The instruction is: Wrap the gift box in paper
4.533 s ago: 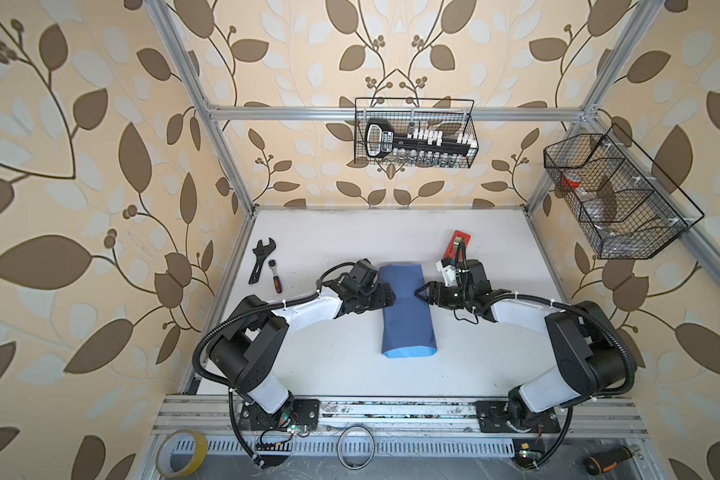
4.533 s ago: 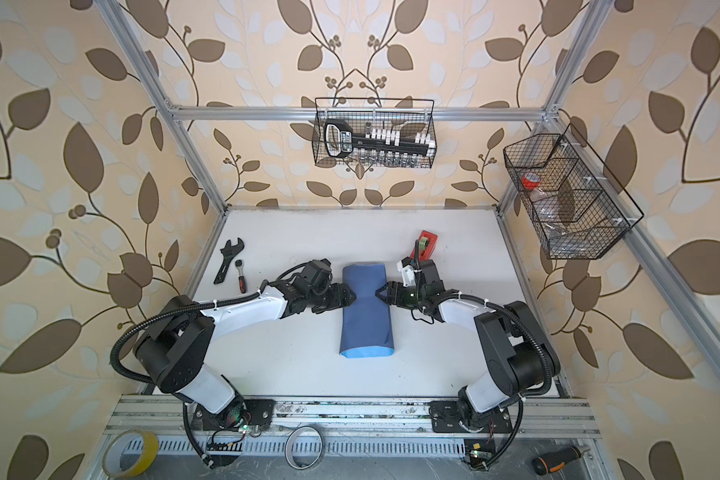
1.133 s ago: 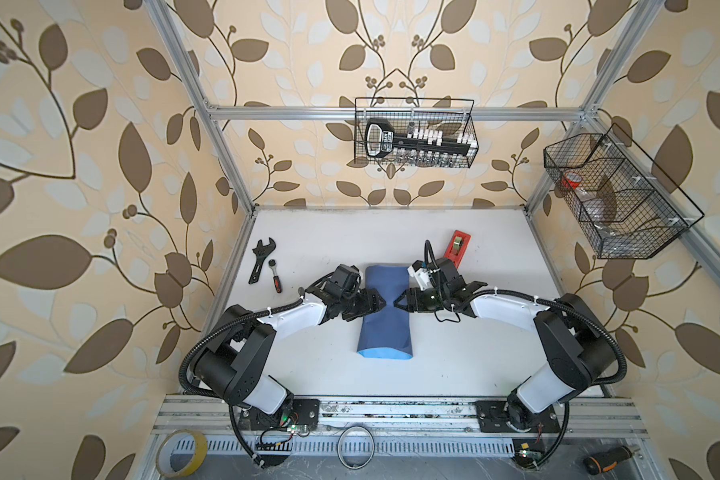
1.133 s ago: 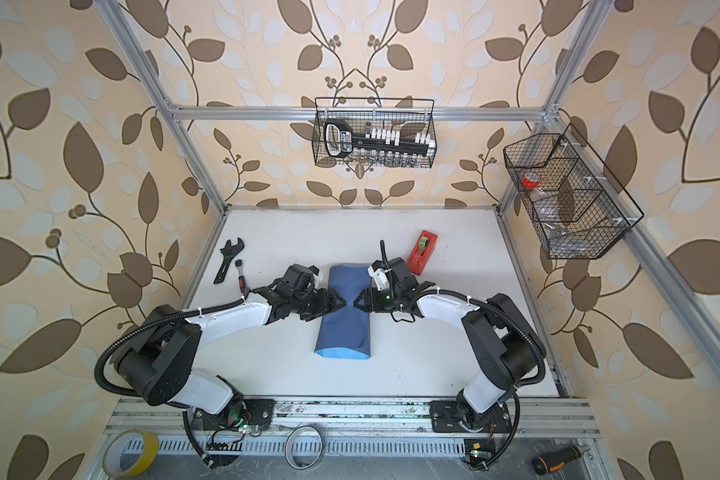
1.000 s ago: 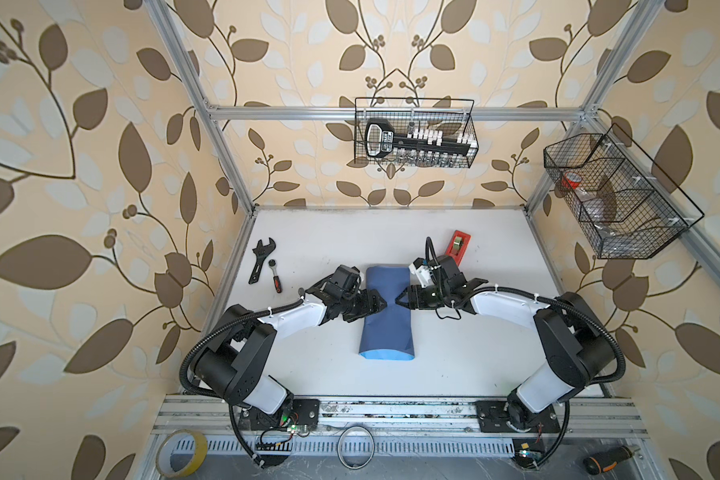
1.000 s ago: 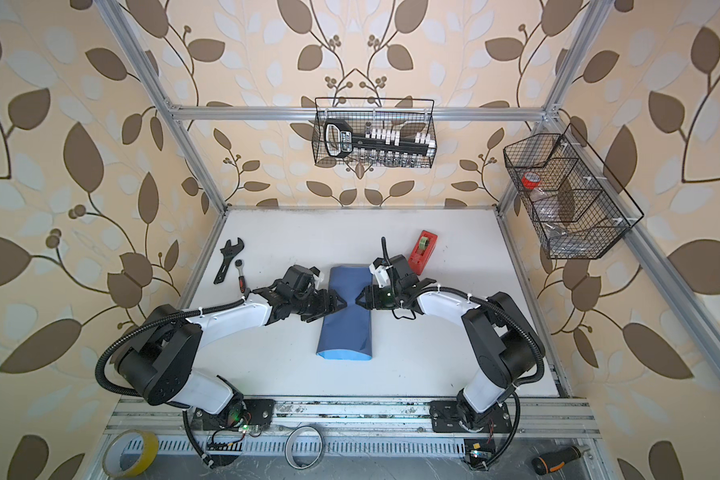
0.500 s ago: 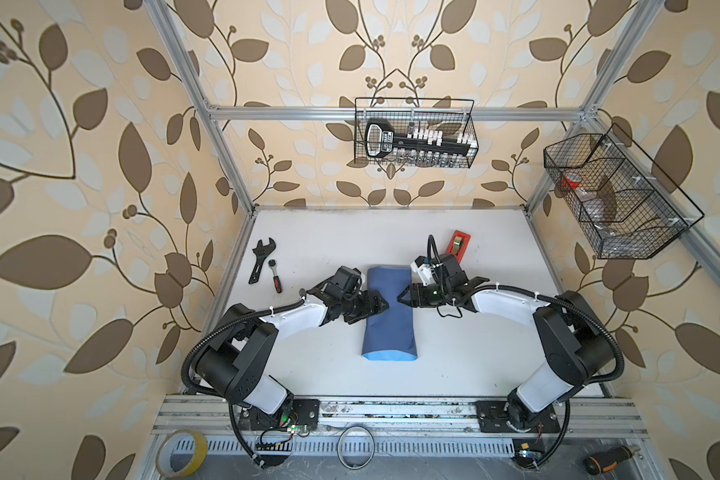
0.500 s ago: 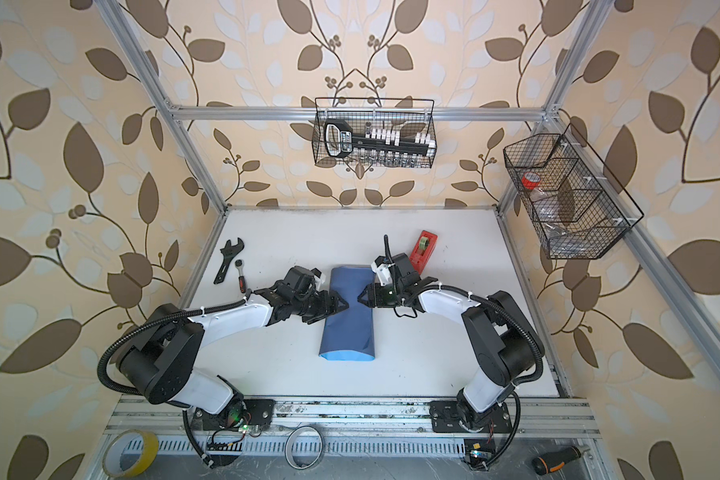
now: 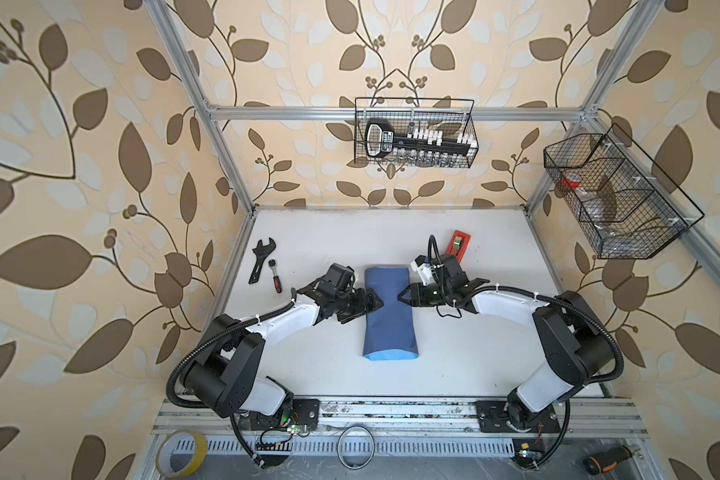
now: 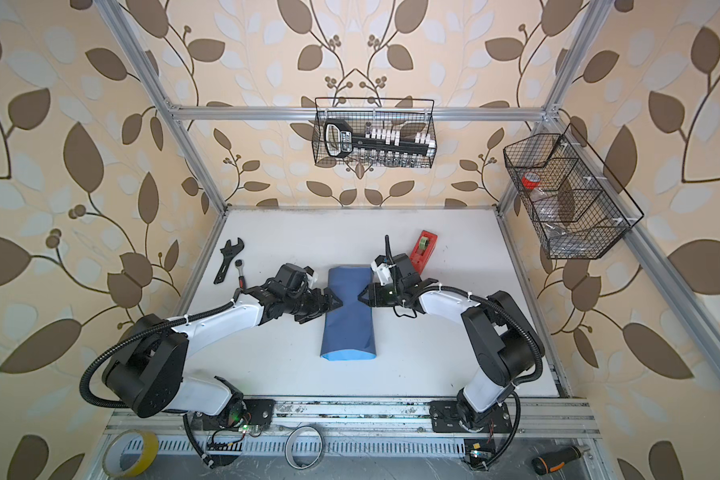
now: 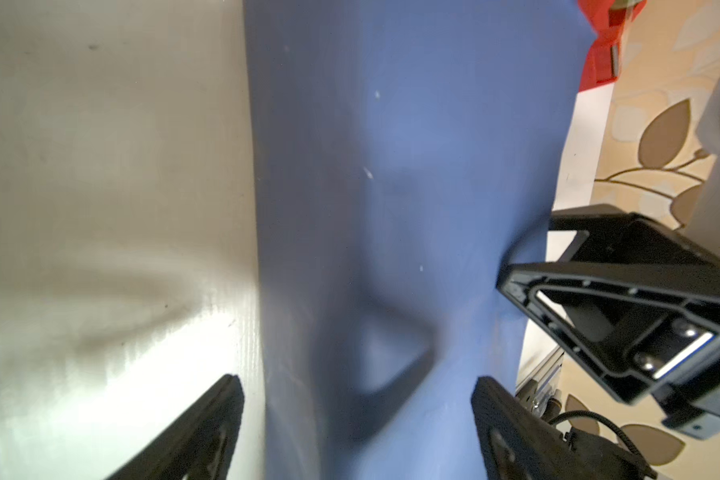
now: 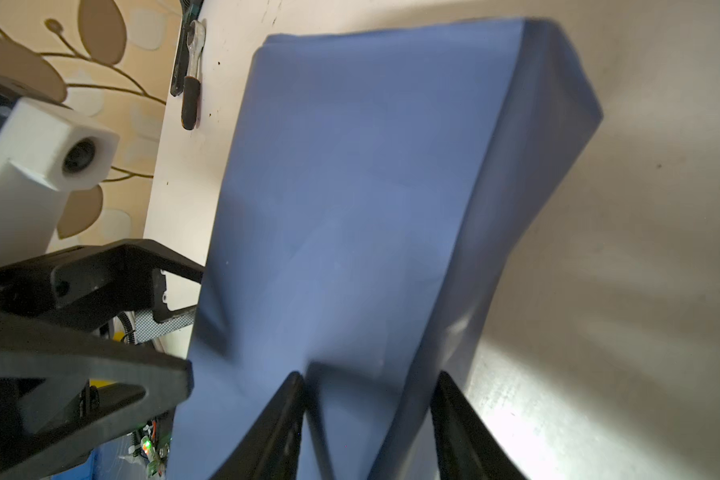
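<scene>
White tabletop (image 9: 474, 232), leaf-patterned walls round the cell. Mid-table, in both top views, lies the paper (image 9: 387, 316), folded into a long slate-blue bundle that runs away from the arm bases. Its sky-blue face shows only at the near end. I cannot see the gift box in any view.

At the bundle's left edge, low over the table, sits the left gripper (image 9: 376, 305). In the left wrist view I read its jaws as wide apart, with paper spanning between the fingertips. Roughly opposite, at the right edge, is the right gripper (image 9: 404, 297). In the right wrist view its jaws are part-way apart with a raised fold of paper between them, and I cannot tell whether they pinch it.

Just behind the right wrist stands the red tape dispenser (image 9: 458, 247). Well apart, far left, lie the wrench (image 9: 262, 259) and ratchet (image 9: 276, 279).
</scene>
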You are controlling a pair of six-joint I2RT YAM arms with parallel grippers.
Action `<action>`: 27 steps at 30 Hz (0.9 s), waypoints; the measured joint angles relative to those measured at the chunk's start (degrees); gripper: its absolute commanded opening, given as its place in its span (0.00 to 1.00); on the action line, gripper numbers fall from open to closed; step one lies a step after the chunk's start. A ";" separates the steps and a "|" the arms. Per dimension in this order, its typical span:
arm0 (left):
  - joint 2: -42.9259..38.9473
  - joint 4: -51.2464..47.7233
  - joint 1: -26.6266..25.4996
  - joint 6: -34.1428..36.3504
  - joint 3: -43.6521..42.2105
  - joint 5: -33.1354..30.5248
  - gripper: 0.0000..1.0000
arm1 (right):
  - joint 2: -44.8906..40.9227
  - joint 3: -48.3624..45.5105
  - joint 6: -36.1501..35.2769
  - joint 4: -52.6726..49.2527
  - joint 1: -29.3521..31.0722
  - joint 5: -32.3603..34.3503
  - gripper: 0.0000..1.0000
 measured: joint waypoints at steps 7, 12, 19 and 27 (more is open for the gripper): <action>4.50 -1.11 0.33 2.10 2.71 1.55 0.73 | 0.04 0.00 0.02 0.24 0.00 0.00 0.48; 6.64 -1.05 0.33 3.43 4.00 3.37 0.71 | 0.15 0.00 0.00 0.26 -0.02 -0.04 0.48; 7.08 -0.59 0.33 4.09 4.04 4.37 0.69 | 0.26 0.37 -0.07 -0.24 -0.11 -0.17 0.51; 7.06 2.08 0.35 4.20 2.64 4.92 0.67 | 0.24 2.36 -1.05 -4.37 -0.17 1.42 0.62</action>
